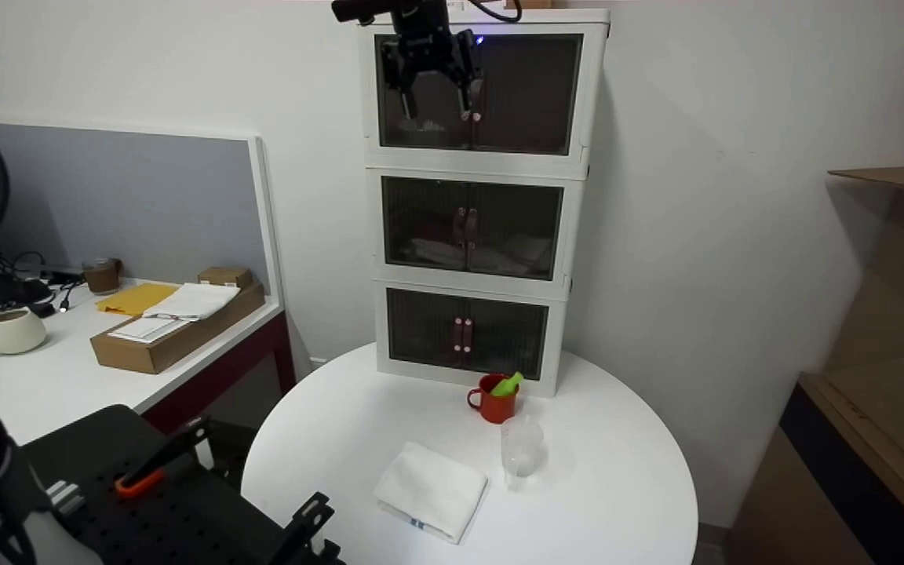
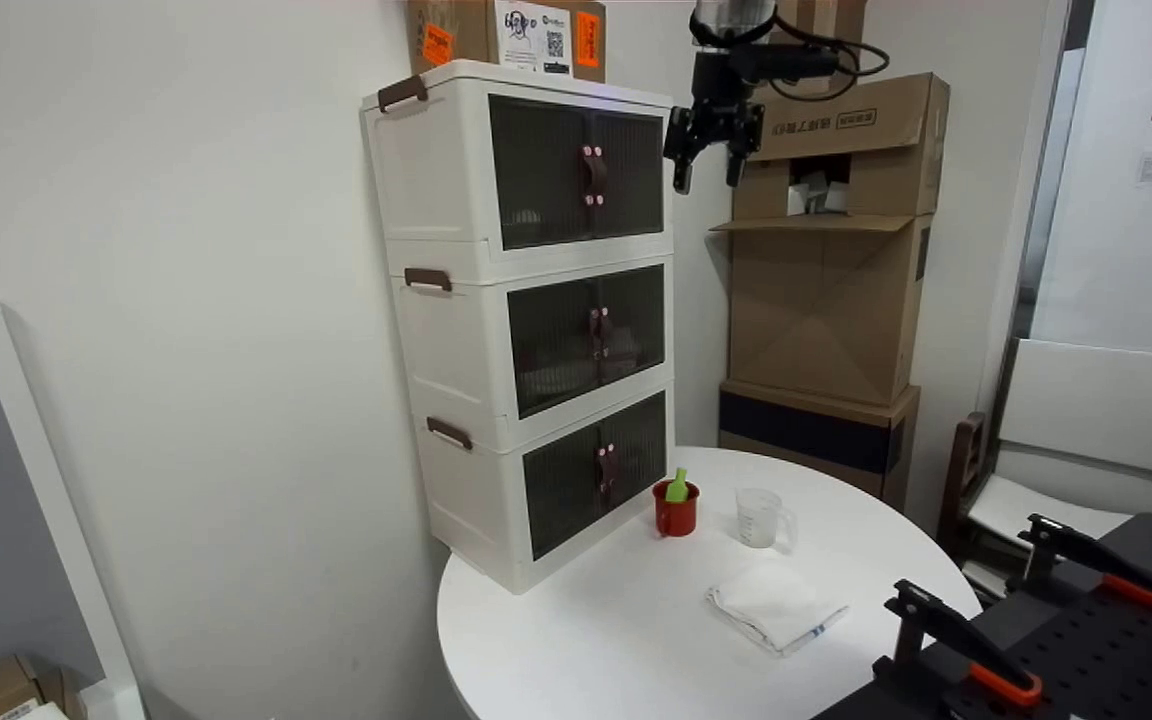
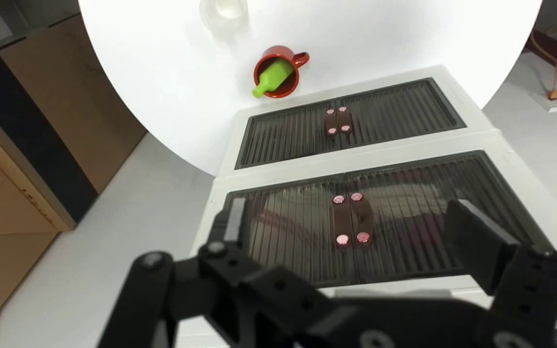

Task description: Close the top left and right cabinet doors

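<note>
Top left and right cabinet doors (image 2: 570, 172) — apparently closed — are faced, roughly level, by the spread, empty claw (image 2: 709, 178).

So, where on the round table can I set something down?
Bare patches: between the white cabinet and folded cloth; and between the clear cup and the table rim away from the cloth. Crowded: by one cabinet corner, with red mug and cup close.

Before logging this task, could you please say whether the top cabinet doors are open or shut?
Shut: in an exterior view, the top left door and right door look flush, handles side by side.
</note>
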Tool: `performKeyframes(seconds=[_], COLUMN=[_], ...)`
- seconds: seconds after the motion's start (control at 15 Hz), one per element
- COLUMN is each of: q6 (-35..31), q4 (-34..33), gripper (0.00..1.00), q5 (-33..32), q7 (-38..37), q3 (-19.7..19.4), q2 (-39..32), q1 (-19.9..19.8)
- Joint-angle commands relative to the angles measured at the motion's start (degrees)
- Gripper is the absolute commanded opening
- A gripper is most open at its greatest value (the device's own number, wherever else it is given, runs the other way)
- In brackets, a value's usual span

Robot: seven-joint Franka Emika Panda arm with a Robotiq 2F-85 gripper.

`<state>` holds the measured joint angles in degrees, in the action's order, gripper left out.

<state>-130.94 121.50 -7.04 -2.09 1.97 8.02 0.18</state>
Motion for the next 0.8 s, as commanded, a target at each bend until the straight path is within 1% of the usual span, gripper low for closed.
performKeyframes(seconds=[0.0,0.27,0.4,0.47,0.53,0.73], q6=[-3.56,-6.86,-6.48,-3.2,-4.77,-3.65], q4=[10.94,18.42,20.63,20.14,18.21,19.6], gripper=[1.0,1.0,1.0,1.0,1.0,1.0], q5=[-0.32,0.1,2.14,2.66,1.32,1.92], q7=[-3.72,-4.67,-3.82,-4.84,-3.56,-3.72], q3=[1.65,3.1,2.74,2.95,3.14,3.13], q2=[9.36,17.12,19.68,19.59,17.14,18.79], q1=[1.22,1.6,2.27,1.97,1.57,1.58])
